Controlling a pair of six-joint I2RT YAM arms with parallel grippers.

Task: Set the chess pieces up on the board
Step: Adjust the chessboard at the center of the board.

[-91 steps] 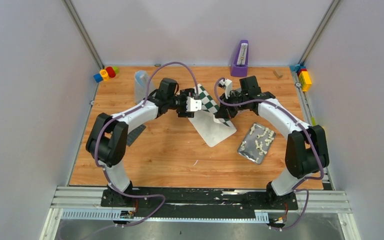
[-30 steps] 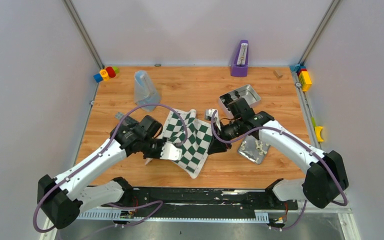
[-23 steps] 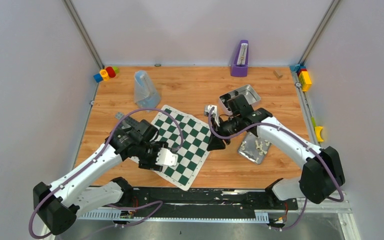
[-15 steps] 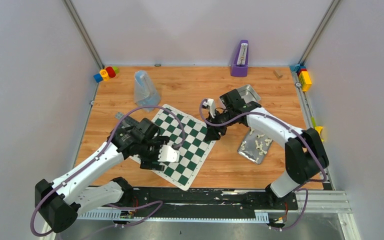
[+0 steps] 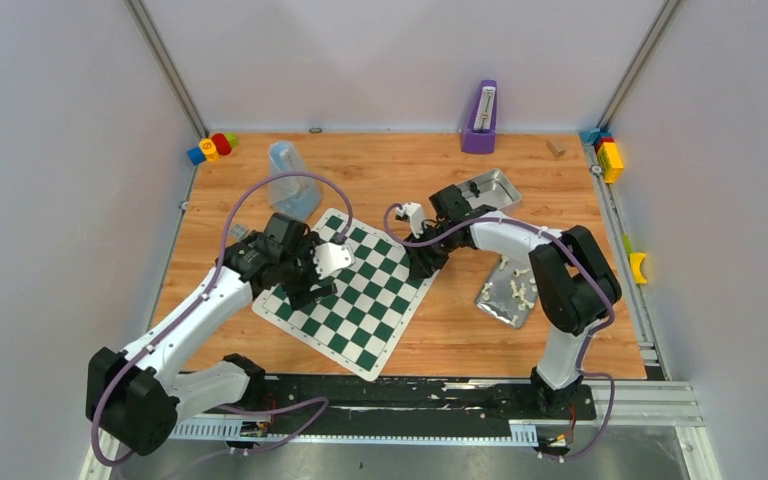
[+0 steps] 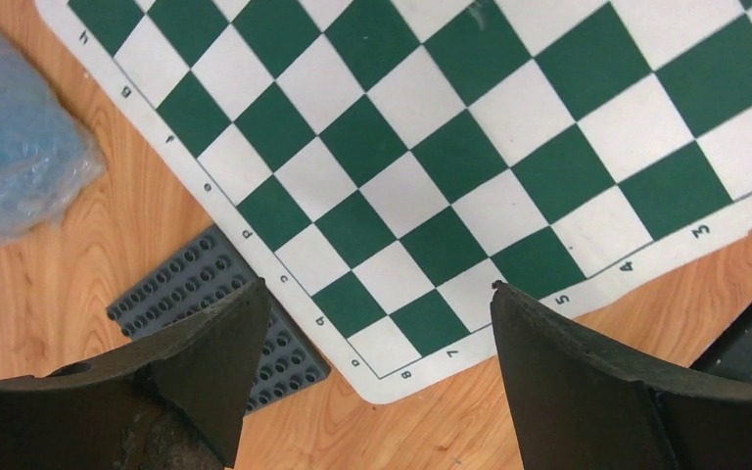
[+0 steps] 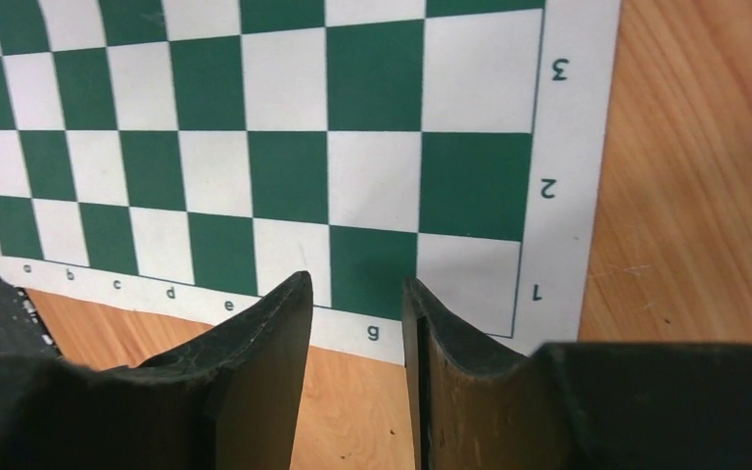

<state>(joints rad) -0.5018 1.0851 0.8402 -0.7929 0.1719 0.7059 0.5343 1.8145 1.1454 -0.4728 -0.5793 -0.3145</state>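
Observation:
The green and white board [image 5: 360, 300] lies flat on the table, turned like a diamond. My left gripper [image 5: 305, 290] hovers over its left edge, open wide and holding nothing. In the left wrist view the board [image 6: 470, 147] shows its corner between the fingers of the left gripper [image 6: 377, 289]. My right gripper [image 5: 423, 262] is at the board's right corner. In the right wrist view its jaws [image 7: 354, 284] stand a little apart, empty, above the board's border [image 7: 372, 333]. The cream chess pieces [image 5: 520, 285] lie loose in a metal tray [image 5: 495, 305] to the right of the board.
A grey studded plate [image 6: 206, 294] pokes out from under the board's corner. A crumpled blue bag [image 5: 285, 180] sits behind it. A second metal tin [image 5: 488, 187], a purple object [image 5: 481, 118] and coloured blocks [image 5: 210, 147] [image 5: 608, 155] line the back.
The board has unfolded and now lies flat. Both grippers have opened and let go of it. The left gripper has moved back over the left edge, and the right to the right corner.

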